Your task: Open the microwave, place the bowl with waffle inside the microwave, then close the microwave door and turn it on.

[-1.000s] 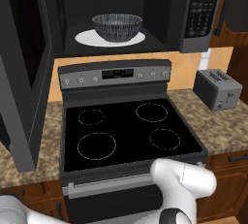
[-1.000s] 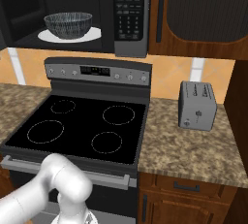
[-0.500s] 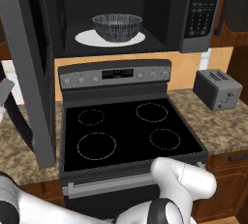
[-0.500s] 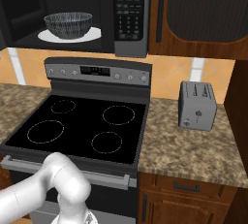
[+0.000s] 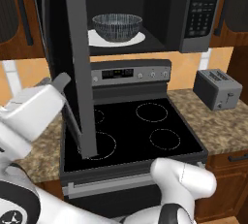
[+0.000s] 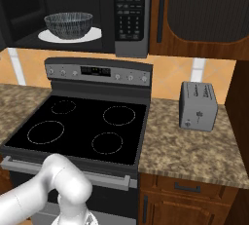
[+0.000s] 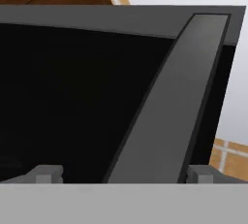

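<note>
The wide dark grey steel microwave door [image 5: 80,72] has been swung further shut than a second ago; the released gripper [image 7: 123,174] is spread against its handle; the streaked blue-grey bowl [image 5: 117,26] is seated inside the microwave [image 6: 131,19]; closing is judged underway.

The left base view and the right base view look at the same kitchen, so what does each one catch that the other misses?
Left base view alone: the microwave door, swung out over the stove. Right base view alone: a broad view of the wooden cabinet beside the microwave. Both share the bowl on the white turntable inside the microwave, the stove and the toaster.
</note>
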You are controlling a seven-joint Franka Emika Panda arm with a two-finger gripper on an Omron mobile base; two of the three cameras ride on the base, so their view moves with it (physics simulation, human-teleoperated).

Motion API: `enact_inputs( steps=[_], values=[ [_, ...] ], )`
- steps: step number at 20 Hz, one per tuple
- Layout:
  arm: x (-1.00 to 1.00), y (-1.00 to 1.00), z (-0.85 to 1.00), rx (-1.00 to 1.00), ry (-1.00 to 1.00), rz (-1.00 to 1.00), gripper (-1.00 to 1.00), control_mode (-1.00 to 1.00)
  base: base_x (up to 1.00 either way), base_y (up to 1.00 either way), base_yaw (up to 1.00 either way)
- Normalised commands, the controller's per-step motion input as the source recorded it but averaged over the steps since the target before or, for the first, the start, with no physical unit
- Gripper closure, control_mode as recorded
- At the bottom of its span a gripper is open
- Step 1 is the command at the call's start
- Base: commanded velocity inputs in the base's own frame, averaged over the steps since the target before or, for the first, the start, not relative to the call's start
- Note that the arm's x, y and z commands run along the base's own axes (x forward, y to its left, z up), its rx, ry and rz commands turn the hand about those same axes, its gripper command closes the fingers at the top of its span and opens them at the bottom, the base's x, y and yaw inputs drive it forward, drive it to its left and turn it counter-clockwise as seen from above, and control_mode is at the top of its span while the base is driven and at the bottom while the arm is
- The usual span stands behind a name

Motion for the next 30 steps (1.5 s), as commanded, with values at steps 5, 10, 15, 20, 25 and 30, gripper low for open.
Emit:
enact_inputs(
  steps=[5,10,15,20,25,30],
  values=[
    [0.94,-0.79,0.24,0.11,0.14,0.00,-1.00,-1.00,0.00,0.00,0.00],
    [0.92,-0.78,0.31,0.10,0.14,0.00,-1.00,-1.00,0.00,0.00,0.00],
    [0.97,-0.68,0.26,0.09,0.13,0.00,-1.00,-1.00,0.00,0.00,0.00],
    [1.00,-0.41,0.22,0.07,0.12,0.02,-1.00,-1.00,0.00,0.00,0.00],
    [1.00,-0.23,0.35,0.08,0.13,0.11,-1.00,-1.00,0.00,0.00,0.00],
    [0.70,-0.13,0.03,0.08,0.00,0.15,-1.00,-1.00,0.00,0.00,0.00]
  ],
)
